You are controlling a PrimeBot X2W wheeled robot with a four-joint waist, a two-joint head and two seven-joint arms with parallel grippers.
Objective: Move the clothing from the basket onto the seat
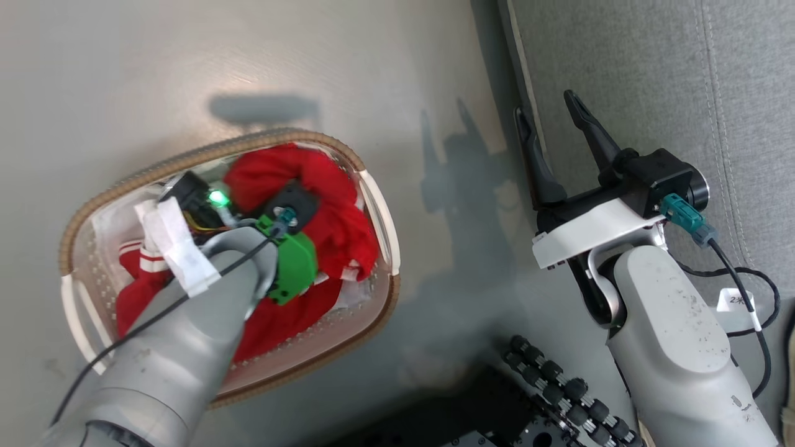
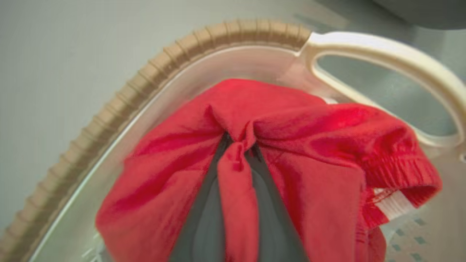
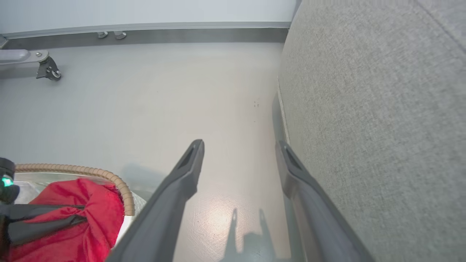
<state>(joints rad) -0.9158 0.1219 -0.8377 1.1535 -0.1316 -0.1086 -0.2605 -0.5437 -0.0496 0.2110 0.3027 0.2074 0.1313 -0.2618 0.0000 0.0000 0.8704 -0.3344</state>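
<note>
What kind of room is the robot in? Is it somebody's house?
Probably a living-room sort of space, though it may be a mock-up: a grey fabric sofa seat beside a smooth pale floor, with a laundry basket of red clothing standing on that floor.

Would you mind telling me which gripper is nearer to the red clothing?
Left. The left gripper is shut on a fold of the clothing inside the basket; the right gripper hangs open above the floor beside the seat, well away.
</note>
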